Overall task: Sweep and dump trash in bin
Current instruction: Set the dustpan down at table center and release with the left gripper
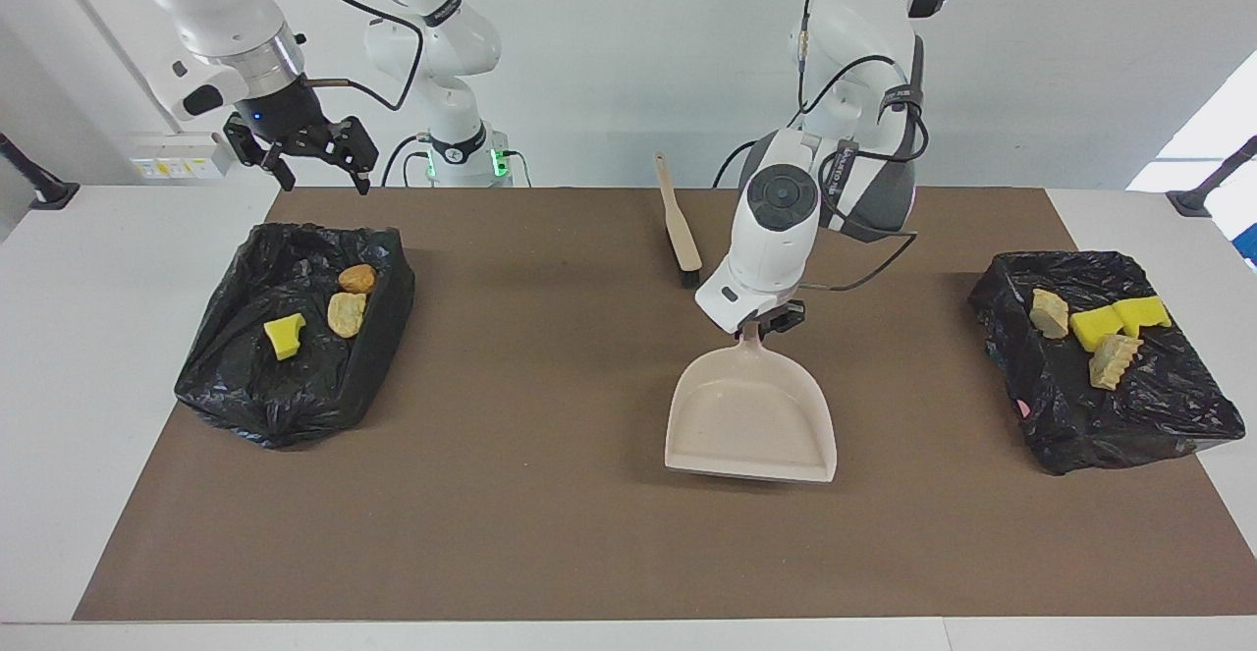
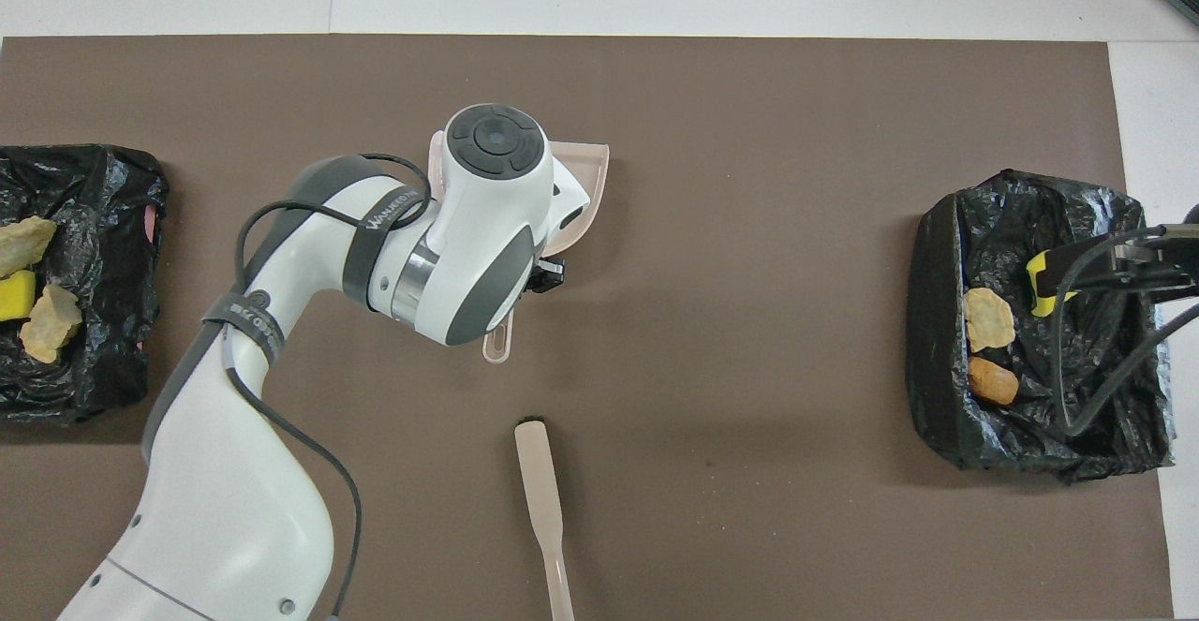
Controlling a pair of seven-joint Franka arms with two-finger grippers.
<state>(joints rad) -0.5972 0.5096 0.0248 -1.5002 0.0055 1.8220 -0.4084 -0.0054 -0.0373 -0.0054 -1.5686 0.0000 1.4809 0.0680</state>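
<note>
Gripping the beige plastic dustpan by its handle, the left gripper has its jaws clenched over mid-desk. The right gripper waits with jaws spread above one black-lined bin. All the yellow and tan trash scraps lie in the bins, so the job looks finished; next comes setting the pan down near the beige long-handled brush.

The left hand grips the dustpan handle mid-mat. The brush lies nearer the robots. Trash sits in both bag-lined bins.
</note>
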